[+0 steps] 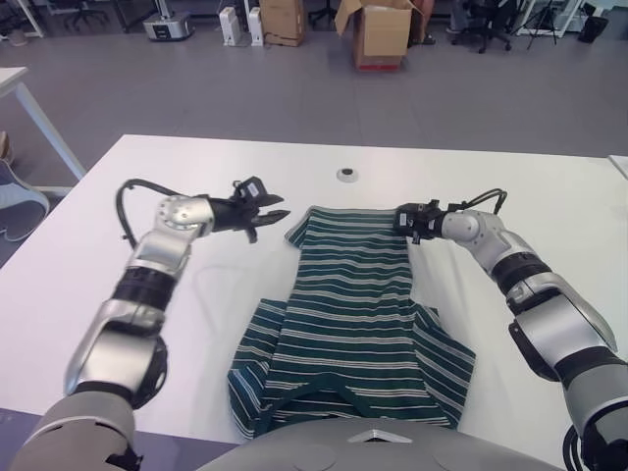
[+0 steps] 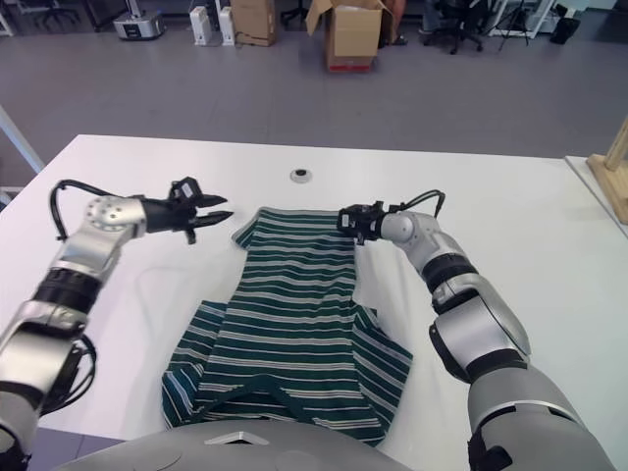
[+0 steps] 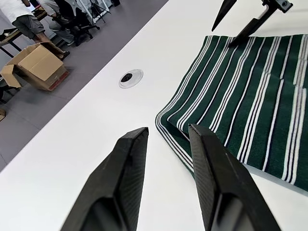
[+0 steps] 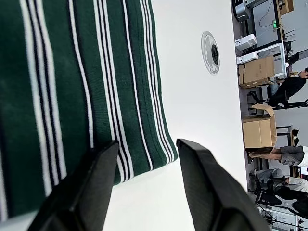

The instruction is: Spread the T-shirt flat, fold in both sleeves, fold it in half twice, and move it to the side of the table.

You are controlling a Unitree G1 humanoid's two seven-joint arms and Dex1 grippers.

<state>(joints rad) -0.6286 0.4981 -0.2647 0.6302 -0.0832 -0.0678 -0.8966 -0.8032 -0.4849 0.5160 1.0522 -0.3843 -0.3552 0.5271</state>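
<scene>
A dark green T-shirt (image 1: 348, 314) with white stripes lies on the white table (image 1: 177, 167), its hem at the far end and its collar toward me. The far left hem corner (image 3: 166, 118) is slightly turned up. My left gripper (image 1: 275, 218) hovers open just left of that corner, holding nothing; its black fingers (image 3: 125, 173) frame bare table beside the cloth. My right gripper (image 1: 402, 221) is at the far right hem corner, open, with the shirt's edge (image 4: 159, 144) lying below its tips. The right gripper (image 3: 250, 19) also appears across the shirt in the left wrist view.
A round cable grommet (image 1: 347, 175) sits in the table beyond the shirt. Bare table surface stretches to the left and right of the shirt. Cardboard boxes (image 1: 383, 34) and office chairs stand on the floor behind; another table (image 1: 20, 88) is at the far left.
</scene>
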